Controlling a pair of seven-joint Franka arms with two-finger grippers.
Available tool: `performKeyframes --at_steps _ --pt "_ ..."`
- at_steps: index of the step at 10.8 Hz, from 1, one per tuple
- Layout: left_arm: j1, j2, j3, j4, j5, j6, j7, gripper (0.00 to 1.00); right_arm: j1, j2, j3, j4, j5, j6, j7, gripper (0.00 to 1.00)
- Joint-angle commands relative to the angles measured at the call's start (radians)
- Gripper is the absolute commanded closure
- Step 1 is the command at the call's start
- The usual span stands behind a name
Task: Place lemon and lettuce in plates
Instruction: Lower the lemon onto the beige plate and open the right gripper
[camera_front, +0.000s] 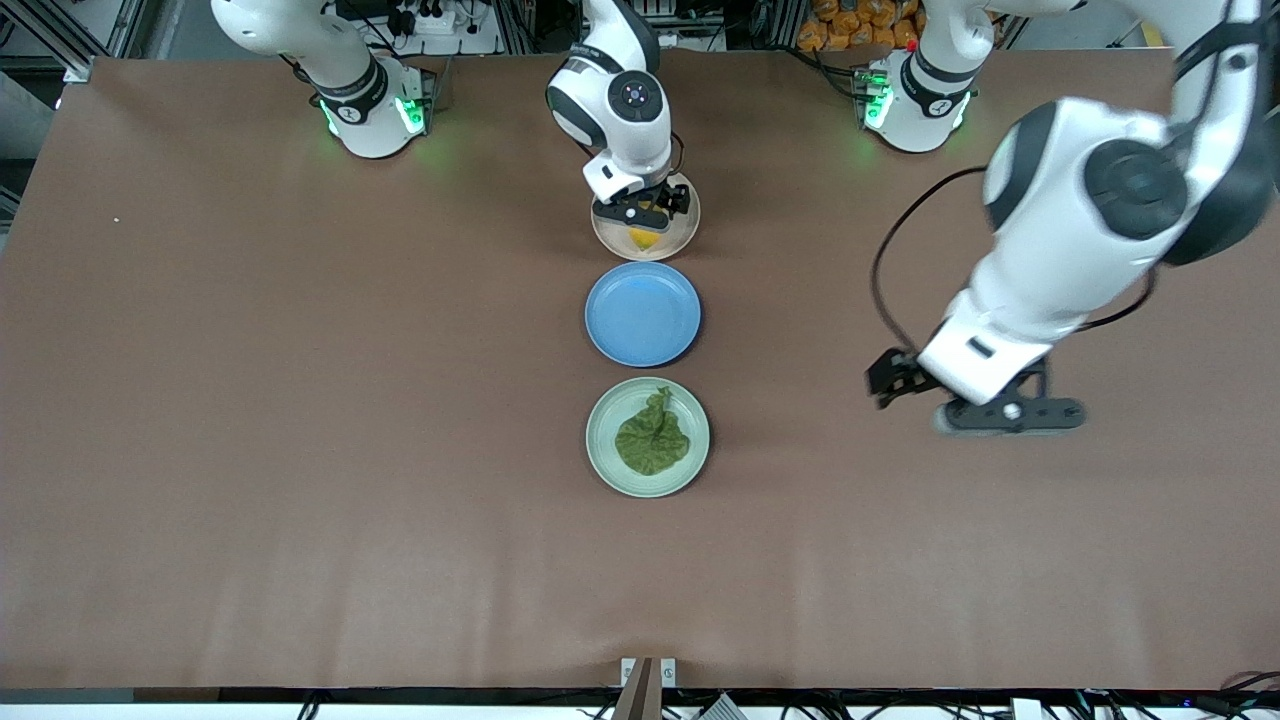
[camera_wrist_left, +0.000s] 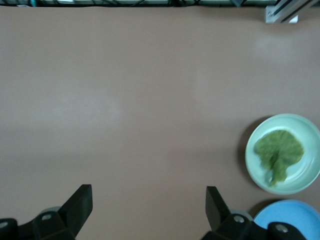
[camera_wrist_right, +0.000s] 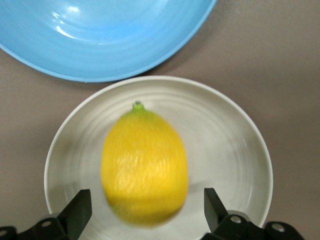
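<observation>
The yellow lemon (camera_front: 645, 238) (camera_wrist_right: 145, 167) lies on the beige-pink plate (camera_front: 678, 236) (camera_wrist_right: 225, 150), the plate nearest the robots' bases. My right gripper (camera_front: 645, 208) (camera_wrist_right: 147, 200) hangs just over it, open; a gap shows between each finger and the lemon. The dark-green lettuce (camera_front: 652, 440) (camera_wrist_left: 278, 150) rests in the pale mint plate (camera_front: 600, 440) (camera_wrist_left: 306, 175), the plate nearest the front camera. My left gripper (camera_front: 1000, 415) (camera_wrist_left: 149, 197) is open and holds nothing, above bare table toward the left arm's end, well apart from the plates.
A blue plate (camera_front: 642, 313) (camera_wrist_left: 290, 220) (camera_wrist_right: 110, 35) sits between the two other plates with nothing on it. The three plates form a line down the middle of the brown table (camera_front: 300, 400).
</observation>
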Motion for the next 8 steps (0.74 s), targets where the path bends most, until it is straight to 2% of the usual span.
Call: performKeyframes --at_steps 1,3,5,8 --pt "0.076 -0.106 -0.013 -0.033 0.018 -0.144 0.111 0.0 0.022 -0.01 -0.012 0.025 -0.004 -0.015 0.061 0.0" --pt "0.09 -0.148 -0.008 -0.032 0.017 -0.202 0.116 0.0 0.015 -0.05 -0.038 0.025 -0.009 -0.097 0.049 0.0" --pt "0.153 -0.175 -0.016 -0.032 0.006 -0.259 0.133 0.0 0.013 -0.111 -0.122 0.022 -0.045 -0.246 -0.046 0.0" --pt "0.17 -0.231 -0.011 -0.032 0.005 -0.318 0.136 0.0 0.006 -0.14 -0.225 0.016 -0.048 -0.344 -0.218 0.0"
